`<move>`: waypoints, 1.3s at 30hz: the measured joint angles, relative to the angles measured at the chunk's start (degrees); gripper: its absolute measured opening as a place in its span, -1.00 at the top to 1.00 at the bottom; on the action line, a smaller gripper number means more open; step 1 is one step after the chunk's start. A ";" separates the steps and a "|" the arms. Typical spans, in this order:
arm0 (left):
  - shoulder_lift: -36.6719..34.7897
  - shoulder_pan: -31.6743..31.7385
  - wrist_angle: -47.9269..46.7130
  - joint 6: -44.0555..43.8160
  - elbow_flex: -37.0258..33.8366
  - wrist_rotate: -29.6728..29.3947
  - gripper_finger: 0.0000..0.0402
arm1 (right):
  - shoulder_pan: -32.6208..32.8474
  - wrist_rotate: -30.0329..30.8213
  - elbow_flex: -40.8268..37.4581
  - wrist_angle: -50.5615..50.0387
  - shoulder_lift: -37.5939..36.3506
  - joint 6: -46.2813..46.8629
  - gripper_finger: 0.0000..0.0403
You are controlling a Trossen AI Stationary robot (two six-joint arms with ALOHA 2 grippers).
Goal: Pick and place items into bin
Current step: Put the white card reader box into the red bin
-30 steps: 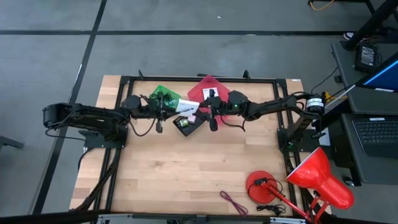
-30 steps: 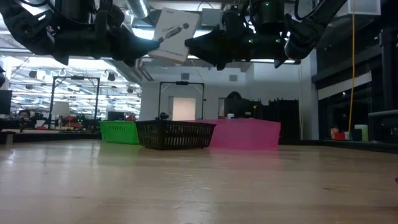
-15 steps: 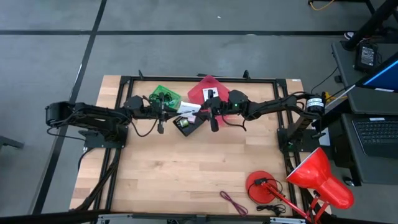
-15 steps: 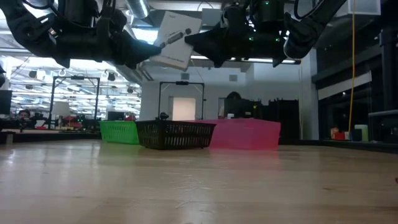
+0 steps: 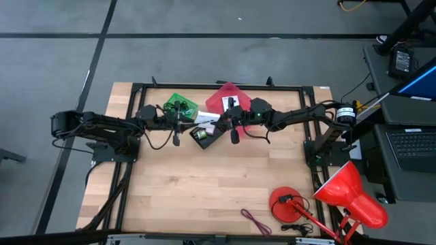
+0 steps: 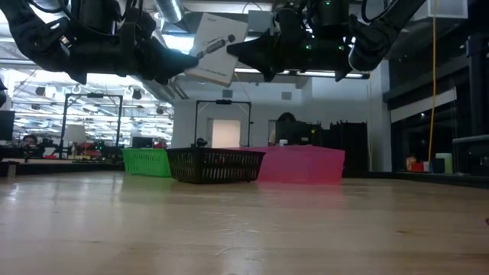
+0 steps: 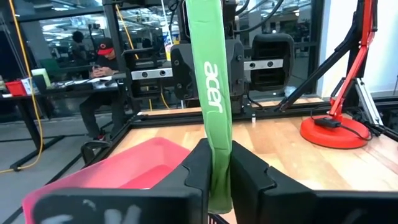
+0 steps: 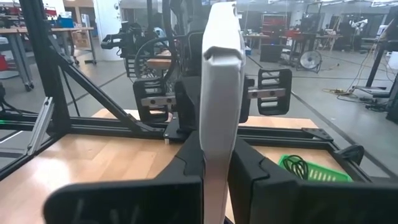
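Observation:
A flat white card [image 6: 216,47] with a black mark and a green edge is held high above the table between both grippers. My left gripper [image 6: 187,65] comes from the table's left and is shut on it. My right gripper [image 6: 233,50] comes from the right and is shut on its other end. In the high view the card [image 5: 206,117] shows above the bins at the far side. A thin maroon cord [image 5: 255,221] lies on the table near its front edge. My left gripper pinches the card's green edge [image 7: 214,134] between its two fingers, level from the table's left. The card stands on edge, tilted, lifted clear of the table. My right gripper pinches the card's opposite white edge [image 8: 217,124] between its two fingers, level from the table's right. The card stands on edge between the fingers, clear of everything below.
Three bins stand in a row at the far side: green [image 5: 180,107], black mesh [image 5: 202,135], pink [image 5: 228,99]. A red desk lamp [image 5: 340,197] stands at the near right corner. Bare wooden table [image 5: 204,184] lies in the middle. A person sits beyond the table [image 7: 102,59].
My right gripper has shut on the card's right end, its fingers drawn together from a wide gap. The card has tipped slightly and stays high between the two grippers.

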 joint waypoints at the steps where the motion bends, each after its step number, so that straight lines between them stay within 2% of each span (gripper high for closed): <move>1: 0.00 0.00 0.00 0.02 0.00 0.00 0.78 | 0.01 -0.05 0.01 -0.08 0.00 -0.04 0.90; 10: -3.27 0.00 -3.16 0.04 0.07 -0.43 0.41 | 0.11 -0.50 0.14 -1.14 0.11 0.05 0.90; 14: -8.82 0.66 -11.97 0.06 0.15 -0.46 0.30 | 0.15 -0.58 0.14 -2.12 0.20 0.24 0.90; 18: -16.01 2.18 -21.44 0.26 0.15 -1.49 0.28 | 0.28 -0.81 0.10 -3.46 0.20 1.53 0.90; 22: -23.61 3.28 -30.41 0.17 0.15 -4.09 0.40 | 0.19 3.43 0.08 -6.01 0.02 1.71 0.90; 27: -30.22 3.82 -42.15 0.46 0.15 -4.83 0.75 | -0.50 7.02 0.05 -10.20 -2.18 3.61 0.90; 30: -32.45 3.80 -45.21 0.41 0.11 -4.33 0.95 | -2.27 10.36 0.03 -16.25 -4.59 6.05 0.90; 39: -33.46 3.72 -49.69 1.01 0.11 -3.01 0.99 | -5.18 18.02 0.03 -31.42 -11.37 9.33 0.90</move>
